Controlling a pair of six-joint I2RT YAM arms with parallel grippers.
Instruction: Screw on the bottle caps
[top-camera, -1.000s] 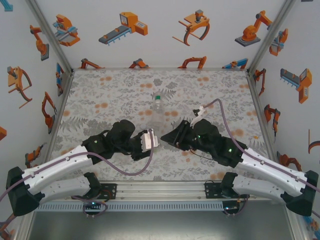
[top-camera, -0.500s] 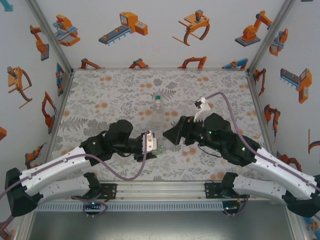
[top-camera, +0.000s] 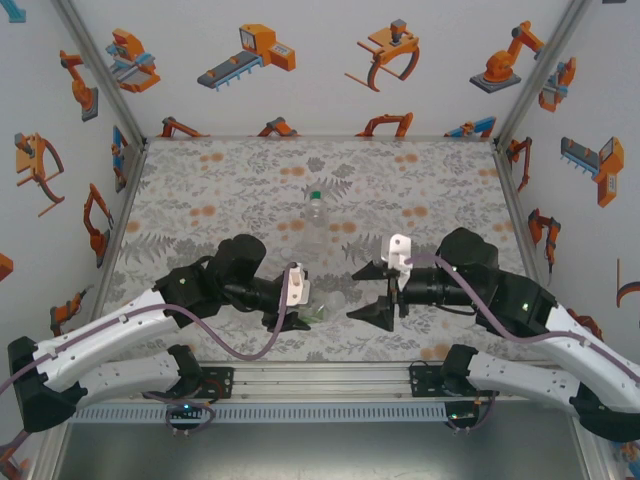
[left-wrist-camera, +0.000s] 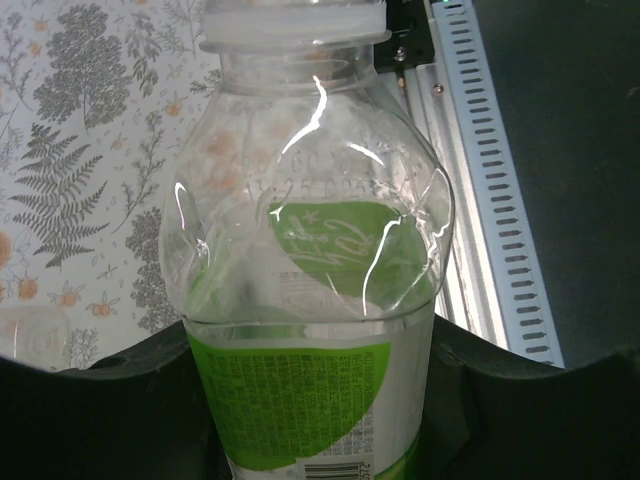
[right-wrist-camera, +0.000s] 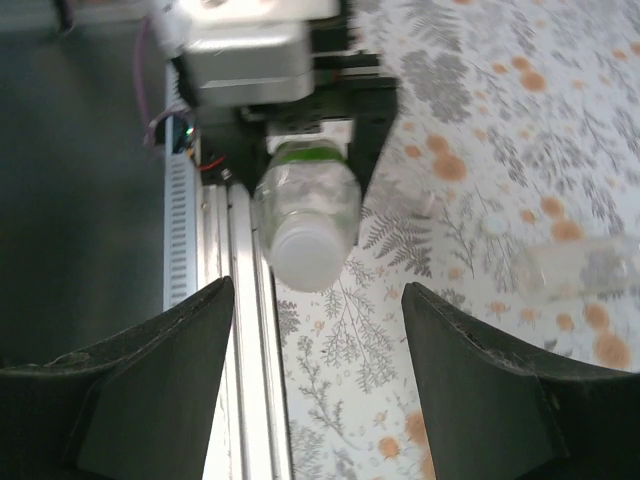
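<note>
My left gripper (top-camera: 306, 300) is shut on the green-labelled bottle (left-wrist-camera: 310, 300), held on its side with the neck pointing right. A white cap (left-wrist-camera: 290, 20) sits on its neck and faces the right wrist camera as a pale disc (right-wrist-camera: 305, 255). My right gripper (top-camera: 380, 292) stands open a short way to the right of that cap, touching nothing; its dark fingers (right-wrist-camera: 150, 370) frame the cap from a distance. A second clear bottle (top-camera: 315, 215) with a green cap lies on its side at mid-table. A small loose white cap (right-wrist-camera: 493, 226) lies on the cloth.
The metal rail (top-camera: 320, 385) runs along the near edge just below both grippers. A clear bottle shape (right-wrist-camera: 590, 265) shows at the right edge of the right wrist view. The patterned cloth (top-camera: 200, 190) covers the table, with walls on three sides.
My right gripper has risen, turned its wrist, and now stands open. The left gripper with the bottle shifted slightly toward the near edge.
</note>
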